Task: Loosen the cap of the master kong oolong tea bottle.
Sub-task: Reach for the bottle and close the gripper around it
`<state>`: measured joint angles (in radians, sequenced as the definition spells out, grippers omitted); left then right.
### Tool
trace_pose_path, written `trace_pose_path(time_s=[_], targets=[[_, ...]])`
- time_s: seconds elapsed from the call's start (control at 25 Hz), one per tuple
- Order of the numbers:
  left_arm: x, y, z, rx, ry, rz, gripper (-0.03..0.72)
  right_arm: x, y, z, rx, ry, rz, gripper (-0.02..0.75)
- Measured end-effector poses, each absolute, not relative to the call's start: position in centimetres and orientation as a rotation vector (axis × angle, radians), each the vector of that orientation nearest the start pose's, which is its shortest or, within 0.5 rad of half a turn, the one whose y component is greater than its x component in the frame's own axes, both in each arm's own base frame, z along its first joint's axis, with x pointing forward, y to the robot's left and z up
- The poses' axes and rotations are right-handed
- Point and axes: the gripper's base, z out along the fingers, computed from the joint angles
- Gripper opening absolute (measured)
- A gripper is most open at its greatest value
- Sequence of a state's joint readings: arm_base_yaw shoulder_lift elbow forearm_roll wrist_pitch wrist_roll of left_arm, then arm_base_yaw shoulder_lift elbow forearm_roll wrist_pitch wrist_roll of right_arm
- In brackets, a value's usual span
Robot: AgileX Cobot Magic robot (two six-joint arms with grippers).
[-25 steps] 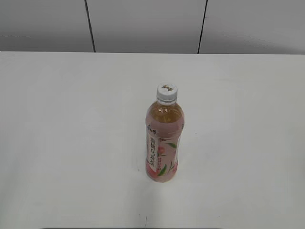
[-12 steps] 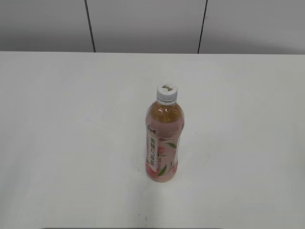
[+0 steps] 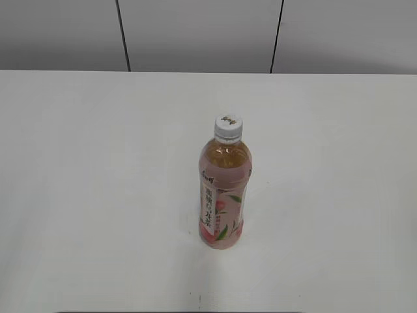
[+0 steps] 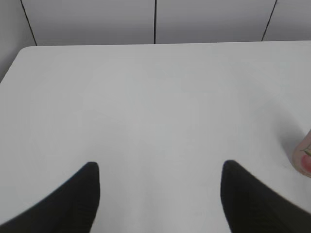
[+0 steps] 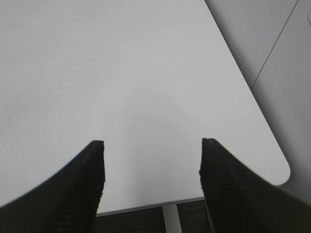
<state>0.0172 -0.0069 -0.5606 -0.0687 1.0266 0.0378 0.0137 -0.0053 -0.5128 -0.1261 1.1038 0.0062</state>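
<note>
A: What is seen of the surface and the room?

B: A white table [image 3: 98,195] is spread across the exterior view, and a grey panelled wall [image 3: 195,32] with dark seams is seen behind it. In the right wrist view the table's rounded corner is shown, with floor below.

A: And on the left side?

B: The left gripper [image 4: 158,194] is held above bare tabletop, its black fingers set wide apart, nothing between them. A sliver of the bottle's pink base is caught at that view's right edge.

A: How is the bottle placed?

B: The master kong oolong tea bottle [image 3: 223,195] is stood upright near the table's middle, its long axis vertical. The cap [image 3: 229,126] is pointed upward and is seated on the neck.

A: And the right side?

B: The right gripper [image 5: 151,174] is likewise spread wide, and nothing is gripped.
</note>
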Motion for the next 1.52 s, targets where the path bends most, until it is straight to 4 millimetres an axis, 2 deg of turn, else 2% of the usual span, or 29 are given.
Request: trace_pose_path(time_s=[0.52, 1.0, 1.28, 1.52], targets=[[-1.0, -0.6, 29.7, 0.024, 1.951, -0.049, 0.469, -0.9, -1.0, 27.8, 0.003, 2.066, -0.139, 0.47], [2.8, -0.7, 29.7, 0.024, 2.153, -0.075, 0.469, -0.9, -1.0, 27.8, 0.003, 2.066, -0.139, 0.47], [3.6, -0.8, 32.2, 0.071, 1.934, -0.066, 0.469, -0.9, -1.0, 27.8, 0.003, 2.066, -0.139, 0.47], [5.7, -0.7, 32.5, 0.07, 1.834, -0.057, 0.447, -0.9, -1.0, 27.8, 0.003, 2.066, -0.139, 0.47]])
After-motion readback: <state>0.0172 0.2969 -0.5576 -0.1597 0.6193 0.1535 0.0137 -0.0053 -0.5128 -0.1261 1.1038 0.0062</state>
